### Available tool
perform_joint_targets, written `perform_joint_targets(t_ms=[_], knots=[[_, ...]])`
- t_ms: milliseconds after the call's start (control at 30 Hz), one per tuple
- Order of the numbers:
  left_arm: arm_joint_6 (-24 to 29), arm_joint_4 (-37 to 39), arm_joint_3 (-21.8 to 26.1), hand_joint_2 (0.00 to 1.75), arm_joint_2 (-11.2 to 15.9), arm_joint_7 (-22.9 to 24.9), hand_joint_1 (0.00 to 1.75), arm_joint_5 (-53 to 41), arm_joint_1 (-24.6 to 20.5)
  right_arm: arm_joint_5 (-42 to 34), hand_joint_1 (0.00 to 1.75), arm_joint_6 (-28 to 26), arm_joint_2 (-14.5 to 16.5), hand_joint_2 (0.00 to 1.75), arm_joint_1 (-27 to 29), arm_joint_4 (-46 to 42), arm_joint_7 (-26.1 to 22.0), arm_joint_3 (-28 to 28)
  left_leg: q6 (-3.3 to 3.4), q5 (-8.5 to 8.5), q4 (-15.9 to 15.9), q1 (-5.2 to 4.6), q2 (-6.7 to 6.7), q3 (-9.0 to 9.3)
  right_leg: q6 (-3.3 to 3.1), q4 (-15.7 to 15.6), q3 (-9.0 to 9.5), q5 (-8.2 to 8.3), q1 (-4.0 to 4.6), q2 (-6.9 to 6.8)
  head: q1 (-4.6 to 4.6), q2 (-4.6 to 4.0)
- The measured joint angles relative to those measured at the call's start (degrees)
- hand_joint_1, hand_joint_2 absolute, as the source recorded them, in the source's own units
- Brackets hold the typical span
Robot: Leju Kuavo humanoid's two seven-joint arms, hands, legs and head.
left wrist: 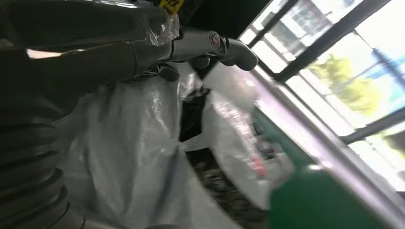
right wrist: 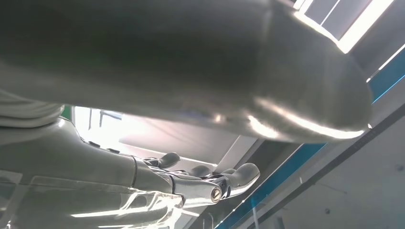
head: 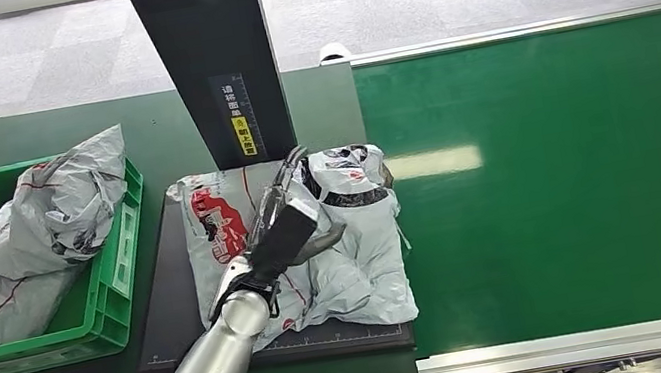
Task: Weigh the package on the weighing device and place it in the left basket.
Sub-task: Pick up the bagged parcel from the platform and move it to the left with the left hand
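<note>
Package point(head: 355, 233) on scale point(head: 169, 305): left hand point(head: 287, 224) laid on it, fingers spread; a firm grasp was needed before lifting.

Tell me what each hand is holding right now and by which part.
The left hand lies on the middle of the grey package on the scale; whether its fingers grip the package cannot be told. The right hand holds nothing.

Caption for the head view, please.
Left hand on the package lying on the scale, next to the filled green basket.
</note>
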Motion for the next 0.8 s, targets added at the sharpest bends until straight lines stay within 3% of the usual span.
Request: perform_joint_targets(t_ms=[67, 133, 367, 633, 800], knots=[[1.5, 4.4, -2.1, 1.75, 0.3, 11.5, 0.00, -9.3, -1.9, 0.5, 0.00, 0.1, 0.0, 0.00, 0.0, 0.1, 0.2, 0.1, 0.01, 0.01, 0.0, 0.00, 0.02, 0.02, -0.02, 0.0, 0.03, 0.01, 0.00, 0.01, 0.00, 0.00], [1.8, 7.4, -3.2, 1.75, 0.5, 16.5, 0.00, -13.1, -3.1, 0.9, 0.00, 0.2, 0.1, 0.00, 0.0, 0.4, 0.3, 0.1, 0.01, 0.01, 0.0, 0.00, 0.06, 0.04, -0.03, 0.0, 0.02, 0.03, 0.00, 0.04, -0.01, 0.00], [-1.0, 11.7, -4.6, 1.75, 0.9, 18.8, 0.00, -17.8, -5.5, 1.4, 0.00, 1.4, 0.4, 0.00, -0.3, 1.0, 0.8, 0.4, 0.01, 0.01, 0.0, 0.00, 0.02, 0.01, -0.03, 0.0, 0.02, 0.03, 0.00, 0.01, -0.01, 0.00], [-7.9, 13.9, -4.6, 1.75, 0.8, 27.2, 0.00, -31.5, -7.4, 2.1, 0.00, 2.6, 1.3, 0.00, -1.8, 1.9, 1.6, 0.4, 0.00, 0.00, 0.0, 0.00, 0.04, 0.26, -0.04, 0.0, 0.29, 0.03, 0.01, 0.02, 0.00, 0.00], [-8.6, 14.8, -4.6, 1.75, 0.8, 28.2, 0.00, -32.9, -8.1, 2.1, 0.00, 2.8, 1.7, 0.00, -2.0, 2.2, 1.7, 0.4, 0.00, -0.01, 0.0, 0.00, 0.04, 0.37, -0.04, 0.0, 0.40, 0.02, 0.01, 0.03, -0.01, 0.00]])
